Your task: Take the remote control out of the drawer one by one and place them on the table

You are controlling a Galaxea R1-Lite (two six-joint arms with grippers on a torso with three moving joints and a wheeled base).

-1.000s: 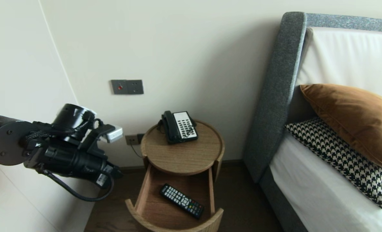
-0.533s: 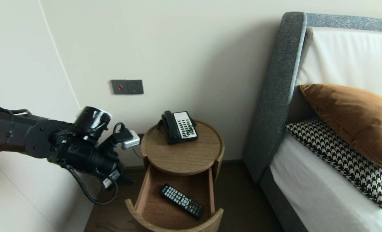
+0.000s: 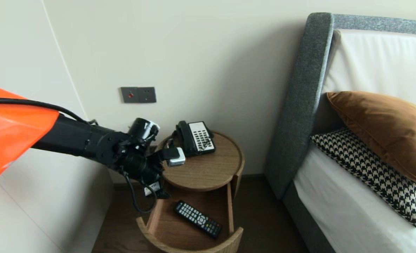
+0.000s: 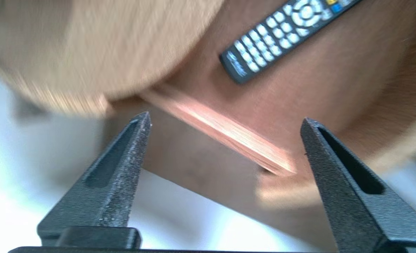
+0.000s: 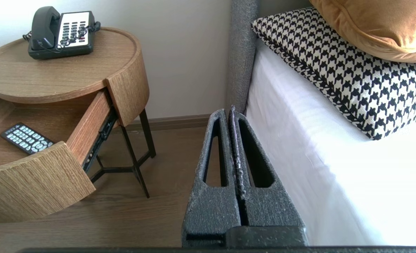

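A black remote [image 3: 198, 219] lies flat in the open drawer [image 3: 190, 244] of a round wooden nightstand [image 3: 208, 168]. My left gripper [image 3: 157, 191] hangs at the nightstand's left edge, over the drawer's left wall. In the left wrist view the left gripper [image 4: 225, 117] is open and empty, with the drawer wall [image 4: 225, 131] between its fingers and the remote [image 4: 281, 37] beyond them. My right gripper [image 5: 229, 109] is shut on nothing, parked low beside the bed, with the remote [image 5: 27, 138] far off to its side.
A black and white desk phone [image 3: 195, 137] sits at the back of the nightstand top. A bed with a grey headboard [image 3: 301, 105], a houndstooth pillow [image 3: 372, 172] and a brown cushion [image 3: 387, 131] stands to the right. The wall [image 3: 35, 196] is close on the left.
My left arm has reached rightwards and down from beside the wall to the nightstand's left edge, and its wrist has rolled. The remote, the drawer and the phone have stayed put.
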